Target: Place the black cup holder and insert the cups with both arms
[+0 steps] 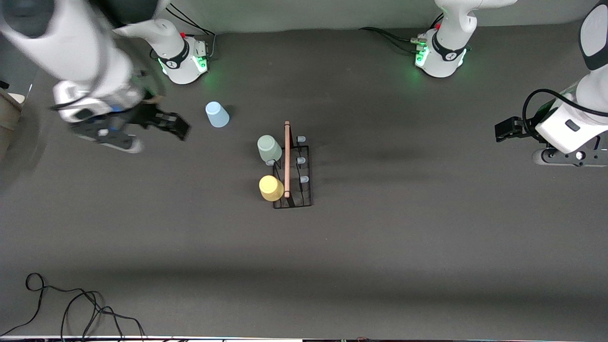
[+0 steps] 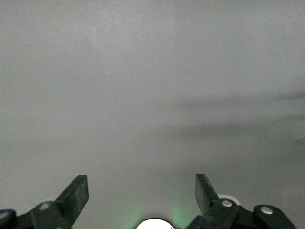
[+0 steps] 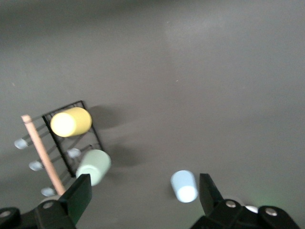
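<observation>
My table point(image 1: 380, 247) is dark and plain. My right arm point(image 1: 71, 47) is blurred and cut off at the corner by its base; my left arm point(image 1: 584, 109) is cut off at the edge at its own end. The rack point(image 1: 304, 199) stands mid-table, green cup point(image 1: 269, 148) and yellow cup point(image 1: 271, 187) on its pegs. The blue cup point(image 1: 217, 114) sits nearer the robots' edge. My right gripper point(image 3: 143, 200) is spread over it; my left gripper point(image 2: 142, 193) is spread over bare table. I can read no writing.

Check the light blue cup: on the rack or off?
Off. The light blue cup stands alone on the table, apart from the black cup holder.
</observation>
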`<action>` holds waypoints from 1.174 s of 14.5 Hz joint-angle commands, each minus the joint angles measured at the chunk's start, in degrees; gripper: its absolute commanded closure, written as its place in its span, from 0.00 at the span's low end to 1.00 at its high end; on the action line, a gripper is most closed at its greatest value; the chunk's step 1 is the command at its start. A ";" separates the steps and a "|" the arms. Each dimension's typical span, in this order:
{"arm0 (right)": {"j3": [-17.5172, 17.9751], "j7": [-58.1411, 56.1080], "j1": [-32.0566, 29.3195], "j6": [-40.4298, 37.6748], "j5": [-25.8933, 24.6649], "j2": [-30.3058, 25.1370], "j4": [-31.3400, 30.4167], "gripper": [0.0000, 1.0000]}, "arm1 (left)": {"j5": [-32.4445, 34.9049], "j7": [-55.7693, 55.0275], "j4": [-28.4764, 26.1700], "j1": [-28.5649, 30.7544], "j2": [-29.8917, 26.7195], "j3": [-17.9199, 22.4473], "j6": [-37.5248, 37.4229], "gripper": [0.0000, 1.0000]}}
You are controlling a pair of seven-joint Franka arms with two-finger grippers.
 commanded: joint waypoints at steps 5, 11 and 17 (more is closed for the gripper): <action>24.12 -30.04 -37.27 -0.40 -1.23 -3.20 -2.54 0.00 | 0.32 0.64 -0.61 0.06 -1.14 0.07 -0.65 0.00; 27.93 -35.18 -45.58 1.62 -1.32 -2.23 -1.66 0.00 | 0.32 0.72 -0.61 0.06 -1.14 0.25 -0.74 0.00; 28.20 -34.29 -44.44 2.94 -4.75 -1.53 -1.40 0.00 | 0.32 0.81 -0.61 0.15 -1.14 0.33 -0.74 0.00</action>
